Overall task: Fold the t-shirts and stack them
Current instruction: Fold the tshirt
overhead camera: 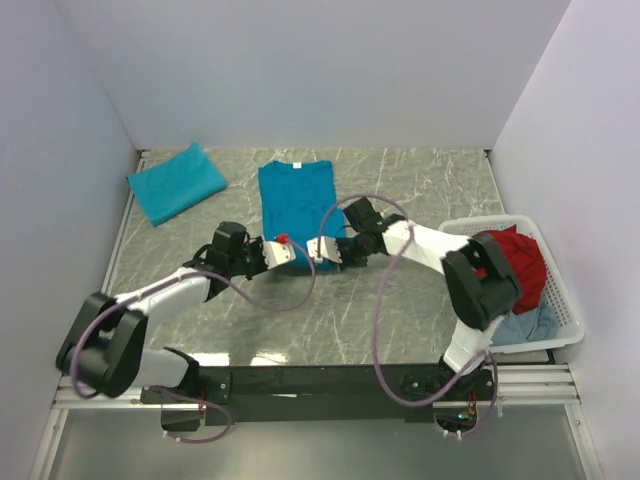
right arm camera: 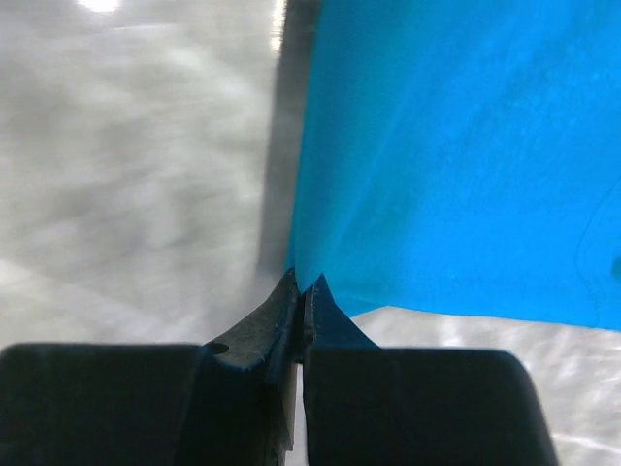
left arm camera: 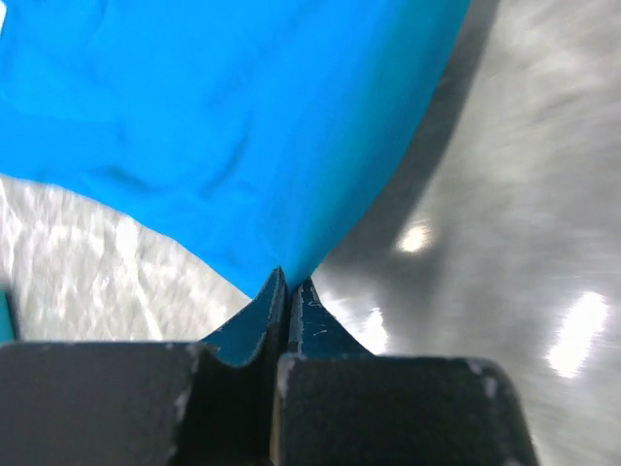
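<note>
A teal-blue t-shirt point(overhead camera: 295, 195) lies lengthwise at the middle of the table, its near end under both grippers. My left gripper point(overhead camera: 294, 257) is shut on a corner of that near end, and in the left wrist view the cloth point(left arm camera: 243, 126) rises out of the closed left gripper point(left arm camera: 289, 282). My right gripper point(overhead camera: 313, 254) is shut on the same shirt close beside it. In the right wrist view the shirt point(right arm camera: 456, 155) runs up from the pinched right gripper point(right arm camera: 303, 283). A second t-shirt point(overhead camera: 177, 182) lies folded at the far left.
A white basket point(overhead camera: 565, 310) stands at the table's right edge, holding a red cloth point(overhead camera: 520, 262) and a pale blue cloth point(overhead camera: 525, 325). Grey walls close in the table at the left, back and right. Bare marble point(overhead camera: 420, 190) shows between the shirt and the basket.
</note>
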Motion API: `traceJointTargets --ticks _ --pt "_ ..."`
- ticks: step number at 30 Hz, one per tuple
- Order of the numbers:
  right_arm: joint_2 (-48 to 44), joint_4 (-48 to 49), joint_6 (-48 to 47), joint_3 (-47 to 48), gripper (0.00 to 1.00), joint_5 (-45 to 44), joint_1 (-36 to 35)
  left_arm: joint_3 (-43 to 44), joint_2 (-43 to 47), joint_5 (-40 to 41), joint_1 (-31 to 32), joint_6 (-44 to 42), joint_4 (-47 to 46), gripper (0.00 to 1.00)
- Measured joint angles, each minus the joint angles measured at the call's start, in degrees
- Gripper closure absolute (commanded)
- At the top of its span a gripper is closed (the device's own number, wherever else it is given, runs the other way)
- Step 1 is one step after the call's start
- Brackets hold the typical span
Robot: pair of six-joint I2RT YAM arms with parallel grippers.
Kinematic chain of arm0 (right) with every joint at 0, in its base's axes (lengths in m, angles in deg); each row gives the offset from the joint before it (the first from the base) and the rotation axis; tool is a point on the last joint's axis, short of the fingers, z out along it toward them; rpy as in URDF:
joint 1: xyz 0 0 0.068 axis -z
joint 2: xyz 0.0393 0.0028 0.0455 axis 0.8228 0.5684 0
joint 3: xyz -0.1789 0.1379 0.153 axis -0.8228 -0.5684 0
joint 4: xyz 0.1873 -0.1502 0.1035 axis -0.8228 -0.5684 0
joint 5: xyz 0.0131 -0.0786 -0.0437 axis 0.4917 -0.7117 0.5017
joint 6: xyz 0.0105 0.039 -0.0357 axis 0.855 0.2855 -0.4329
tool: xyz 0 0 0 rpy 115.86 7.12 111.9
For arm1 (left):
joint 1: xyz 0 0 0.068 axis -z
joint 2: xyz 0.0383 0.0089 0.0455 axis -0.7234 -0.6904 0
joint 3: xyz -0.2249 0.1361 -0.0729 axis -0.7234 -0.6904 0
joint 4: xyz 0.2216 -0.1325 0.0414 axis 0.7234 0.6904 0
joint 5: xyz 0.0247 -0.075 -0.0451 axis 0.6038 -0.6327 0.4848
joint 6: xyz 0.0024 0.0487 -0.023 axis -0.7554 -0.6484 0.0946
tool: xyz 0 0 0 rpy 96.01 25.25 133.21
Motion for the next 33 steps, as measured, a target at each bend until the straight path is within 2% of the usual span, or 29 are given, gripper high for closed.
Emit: traceJointTargets --ticks 6,12,17,22,27,33 --pt "-16.57 -5.35 1.49 -12.41 1.00 4.11 -1.33 -0.61 8.63 -3.82 8.87 3.65 9.62 1.00" --pt "-33.20 -13.07 4.02 -23.45 1.00 6.03 -5.90 -2.40 16.26 -6.14 20.76 9.38 18.97 1.00" --pt "-39.93 -17.77 8.31 -24.48 1.00 4.59 -6.45 -2.56 21.64 -6.51 23.12 11.47 21.84 1.00" --pt "-35.69 -19.12 12.44 -16.46 1.00 0.70 -2.99 -0.57 18.51 -5.73 21.29 9.57 22.08 1.00" --pt "-25.55 -16.70 15.63 -4.04 1.00 -1.33 3.06 5.51 8.35 -7.23 10.86 6.64 18.88 1.00" --pt "-10.19 -14.62 19.98 12.57 1.00 -4.37 4.85 17.75 -3.37 -9.66 0.44 5.62 14.08 1.00"
